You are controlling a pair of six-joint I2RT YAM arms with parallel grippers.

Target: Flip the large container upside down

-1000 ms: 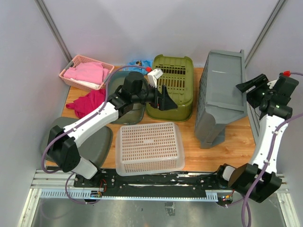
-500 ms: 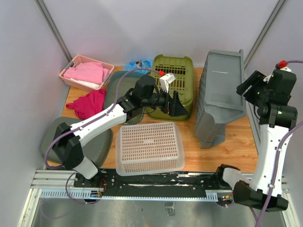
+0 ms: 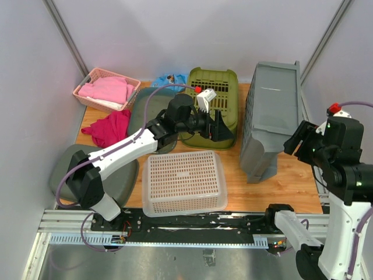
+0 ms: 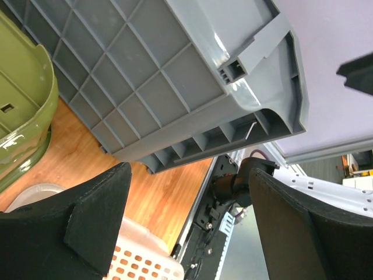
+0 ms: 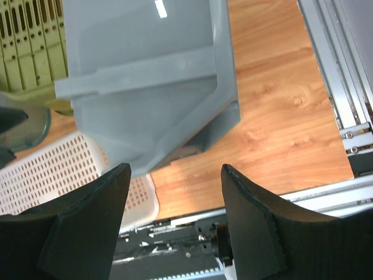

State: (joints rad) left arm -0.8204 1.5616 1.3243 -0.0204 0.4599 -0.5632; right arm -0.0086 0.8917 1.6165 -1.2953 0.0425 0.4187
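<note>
The large container (image 3: 274, 111) is a light grey crate standing on its side at the right of the table. Its grid-ribbed underside (image 4: 145, 76) faces left and its smooth inside wall (image 5: 145, 70) faces right. My left gripper (image 3: 224, 129) hovers in front of the olive-green bin and points right at that underside, a short gap away. In the left wrist view this gripper (image 4: 189, 175) is open with nothing between its fingers. My right gripper (image 3: 294, 143) hangs by the crate's near right corner. It (image 5: 175, 169) is open and empty above bare wood.
An olive-green bin (image 3: 213, 105) stands left of the crate. A white mesh basket (image 3: 183, 181) lies upside down at the front centre. Farther left are a pink basket (image 3: 105, 87) of cloths, a red cloth (image 3: 111, 125) and grey round lids (image 3: 125, 172). Metal rails (image 5: 344, 87) edge the table.
My right gripper has moved from beside the crate's far right wall toward the near edge. My left gripper has shifted right, closer to the crate's underside. The crate has not moved.
</note>
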